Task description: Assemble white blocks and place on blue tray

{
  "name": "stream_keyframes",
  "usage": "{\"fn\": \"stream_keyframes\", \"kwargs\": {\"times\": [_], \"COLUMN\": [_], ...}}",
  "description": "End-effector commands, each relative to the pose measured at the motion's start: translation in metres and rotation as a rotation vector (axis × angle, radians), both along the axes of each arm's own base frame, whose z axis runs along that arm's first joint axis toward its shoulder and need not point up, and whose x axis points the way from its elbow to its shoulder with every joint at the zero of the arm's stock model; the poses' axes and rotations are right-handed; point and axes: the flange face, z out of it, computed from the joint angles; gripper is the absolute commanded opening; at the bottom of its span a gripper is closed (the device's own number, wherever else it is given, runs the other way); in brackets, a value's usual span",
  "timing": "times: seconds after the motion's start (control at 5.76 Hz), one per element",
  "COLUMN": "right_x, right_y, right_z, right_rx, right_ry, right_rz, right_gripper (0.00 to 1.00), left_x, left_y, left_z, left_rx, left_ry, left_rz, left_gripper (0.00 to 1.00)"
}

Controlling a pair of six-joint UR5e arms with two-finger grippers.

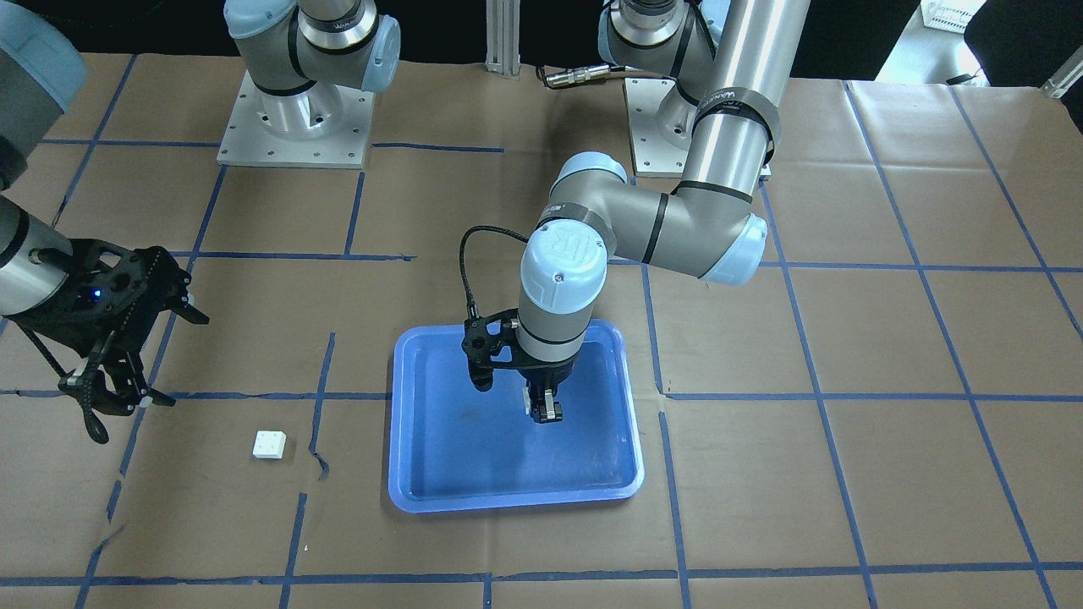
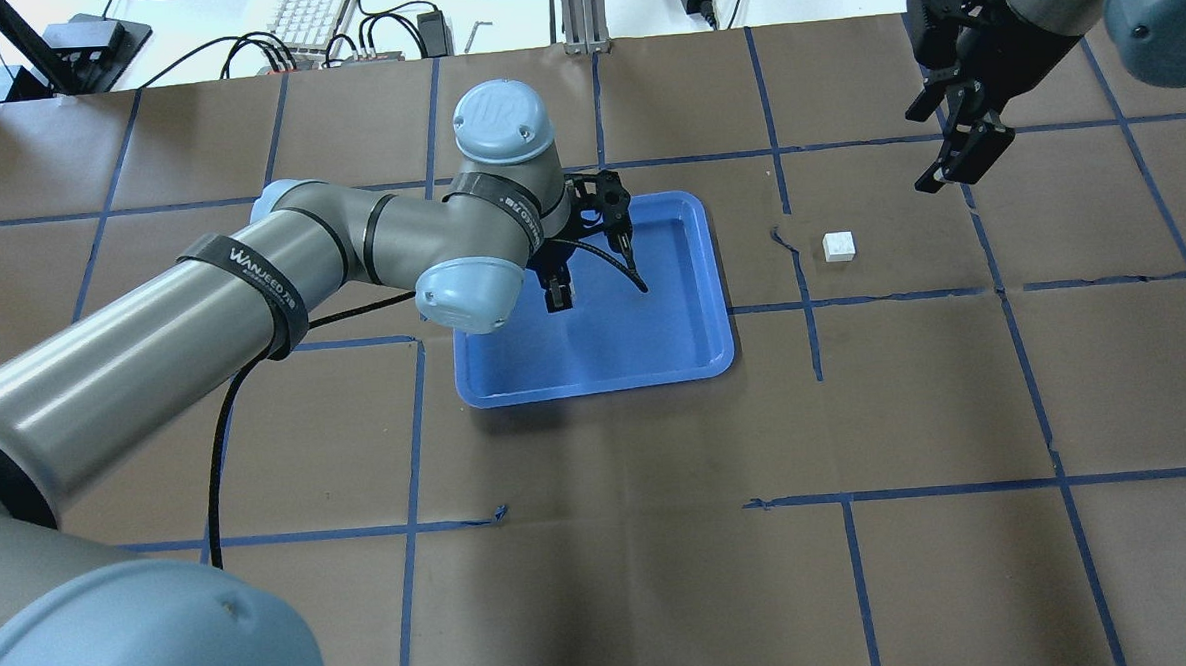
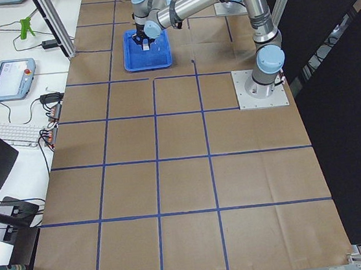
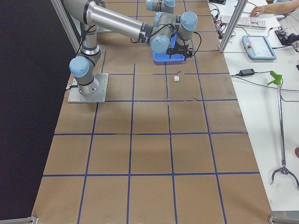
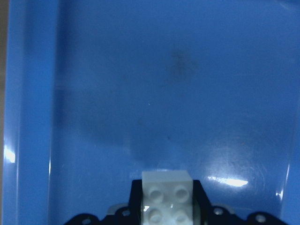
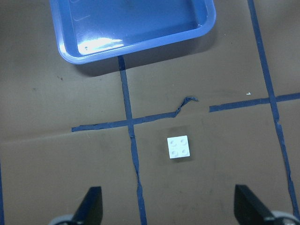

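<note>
Blocks are not yet joined. The held block (image 5: 166, 197) is clamped between the fingers of the left hand (image 1: 548, 410), studs facing that wrist's camera. It hangs over the floor of the tray (image 1: 508, 501), toward the tray's middle; whether it touches the floor I cannot tell. The loose block (image 6: 179, 147) lies studs up on the table (image 1: 761, 474), below the right hand (image 2: 966, 157) and a little ahead of its fingers, roughly centred between them. That hand is spread wide and grasps nothing.

The step in hand looks like fetching the loose block. To do it well, the right hand should turn slightly to square with the block's flat sides, shift forward until it is directly above, then drop straight and close gently on two opposite walls. Gripping low and level should keep the studs free for mating, while the left hand lowers its block into the tray and lets go
</note>
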Motion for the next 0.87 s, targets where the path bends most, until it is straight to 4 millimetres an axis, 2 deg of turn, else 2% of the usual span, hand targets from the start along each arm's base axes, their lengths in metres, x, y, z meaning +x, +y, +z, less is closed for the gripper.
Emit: {"fn": "stream_keyframes", "kwargs": {"times": [0.0, 0.17, 0.35, 0.52, 0.69], "right_x": [-0.012, -0.029, -0.043, -0.045, -0.046], "right_y": [-0.009, -0.017, -0.025, -0.036, -0.043], "right_z": [-0.049, -0.081, -0.113, -0.136, -0.161], "right_rx": [0.011, -0.017, -0.035, -0.089, -0.092], "right_ry": [-0.112, -0.219, -0.284, -0.322, -0.343], "right_rz": [0.109, 0.143, 0.185, 0.218, 0.212], "right_gripper": [1.0, 1.0, 1.0, 1.0, 1.0], "left_x": [-0.002, -0.003, -0.003, -0.003, -0.001], "left_y": [-0.004, -0.005, -0.005, -0.005, -0.004], "left_z": [-0.038, -0.04, -0.037, -0.027, -0.002], "left_rx": [0.014, 0.016, 0.01, -0.006, -0.021], "left_ry": [-0.004, -0.003, -0.001, 0.005, 0.003], "left_rz": [-0.011, -0.01, -0.005, -0.005, -0.008], "left_gripper": [0.09, 0.16, 0.43, 0.92, 0.99]}}
